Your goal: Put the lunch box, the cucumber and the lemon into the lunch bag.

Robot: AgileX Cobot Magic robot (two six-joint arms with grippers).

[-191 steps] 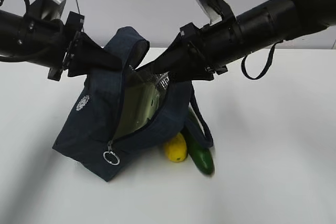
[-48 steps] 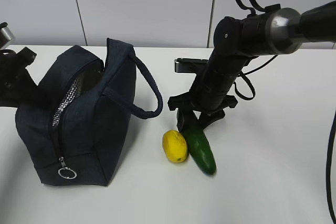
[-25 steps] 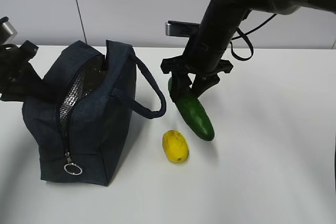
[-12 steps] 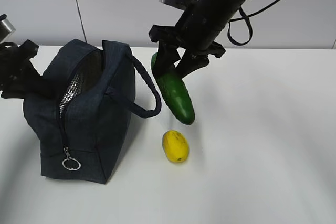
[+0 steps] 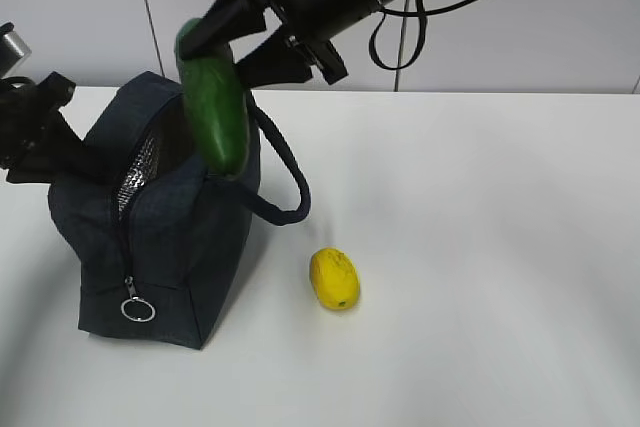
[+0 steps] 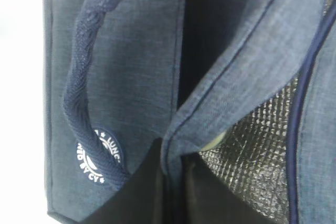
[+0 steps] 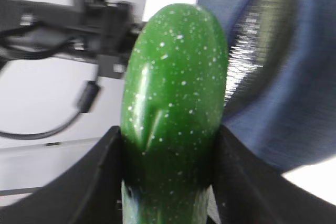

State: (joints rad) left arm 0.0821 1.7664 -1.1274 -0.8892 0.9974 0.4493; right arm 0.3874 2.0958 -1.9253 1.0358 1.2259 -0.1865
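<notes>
The navy lunch bag point(image 5: 170, 237) stands at the left, its top zip open onto silver lining point(image 6: 252, 145). My left gripper point(image 5: 72, 162) is shut on the edge of the bag's opening point(image 6: 173, 182). A pale green sliver inside, the lunch box point(image 6: 216, 140), is mostly hidden. My right gripper point(image 5: 235, 47) is shut on the cucumber point(image 5: 215, 112), which hangs tip-down just over the bag's opening. In the right wrist view the cucumber point(image 7: 173, 87) sits between the black fingers point(image 7: 100, 177), with the bag point(image 7: 299, 77) beyond it. The lemon point(image 5: 334, 278) lies on the table, right of the bag.
The bag's loop handle point(image 5: 288, 182) droops to the right, toward the lemon. A metal ring pull point(image 5: 137, 309) hangs at the bag's front lower corner. The white table point(image 5: 500, 247) runs out to the right, with a grey panelled wall behind it.
My right arm has swung the cucumber up and to the left, from above the table by the lemon to over the bag's opening. The left gripper has kept its hold.
</notes>
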